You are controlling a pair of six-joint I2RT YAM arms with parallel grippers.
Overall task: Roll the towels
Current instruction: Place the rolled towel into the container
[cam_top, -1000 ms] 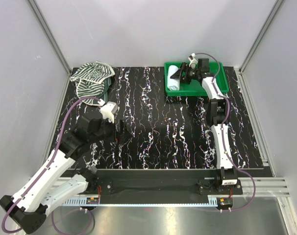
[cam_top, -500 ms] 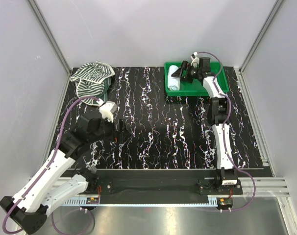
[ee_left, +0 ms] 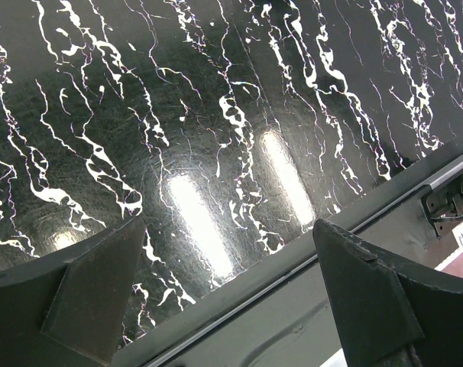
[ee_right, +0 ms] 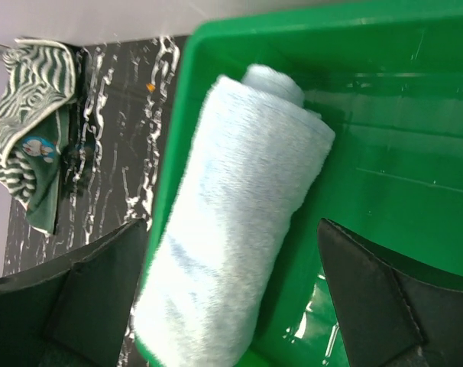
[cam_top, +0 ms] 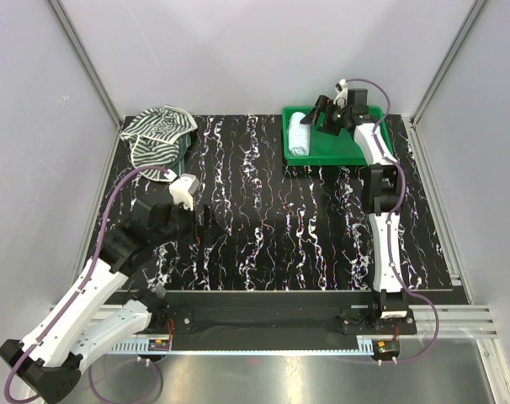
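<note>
The black, white-veined bench point(cam_top: 272, 210) carries everything. At its far right sits the green tray point(cam_top: 335, 153). At its far left corner, well apart from the tray, lies the striped towel point(cam_top: 156, 135). It is crumpled in a loose heap with its edges folded over, not rolled. A dark green edge shows under it, and whether that belongs to the cloth cannot be told.

The pale blue towel point(cam_top: 299, 135) lies inside the tray along its left wall as a tight roll, so that half of the task looks done.

The right tool point(cam_top: 325, 116) hangs over the tray just beside the blue roll. Its jaws are spread wide and grip nothing. In the right wrist view the roll lies between and below the two fingers point(ee_right: 79, 290), clear of both. The left tool point(cam_top: 203, 219) hovers well above bare bench near the left middle, also spread wide and empty, with only the marbled surface and the near bench edge in its own view.

The step in hand appears to be the change from the finished blue roll to the striped towel. The next move probably falls to the left arm, which is nearer. It calls for reaching to the far left corner and pulling the heap onto open bench. Both tools would likely then spread it flat before rolling starts from one edge. The soft cloth may bunch rather than slide, so a low pinch on a single layer at a corner seems wise.
</note>
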